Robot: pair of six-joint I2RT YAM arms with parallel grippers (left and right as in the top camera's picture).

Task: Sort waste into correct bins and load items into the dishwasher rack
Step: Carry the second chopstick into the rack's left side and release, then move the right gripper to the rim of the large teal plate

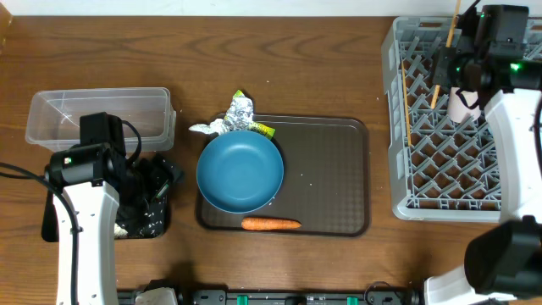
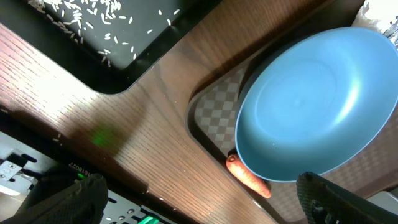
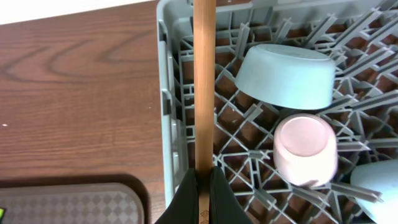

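Chopstick [image 3: 204,81] — the right gripper [image 3: 204,180] has it clamped between closed fingers, and it runs straight out from the tips above the rack [image 3: 166,93], just inside the left wall. Inside the rack, to the right of the stick, a pale blue bowl [image 3: 286,74] and a pink cup [image 3: 305,149] sit upside down on the pegs, close together. A second chopstick [image 1: 409,114] lies in the rack near that same wall.

The left gripper [image 2: 199,202] hangs with its jaws spread wide and nothing between them, over the table beside the black tray [image 2: 143,56], which holds scattered rice [image 2: 93,12]. Past it is the brown tray [image 2: 214,118] — on it a big blue bowl [image 2: 317,106] with a carrot [image 2: 249,177] at its rim. Foil [image 1: 239,113] and a wrapper [image 1: 263,130] lie at the brown tray's far edge, and the clear tub [image 1: 97,119] stands behind the black tray.
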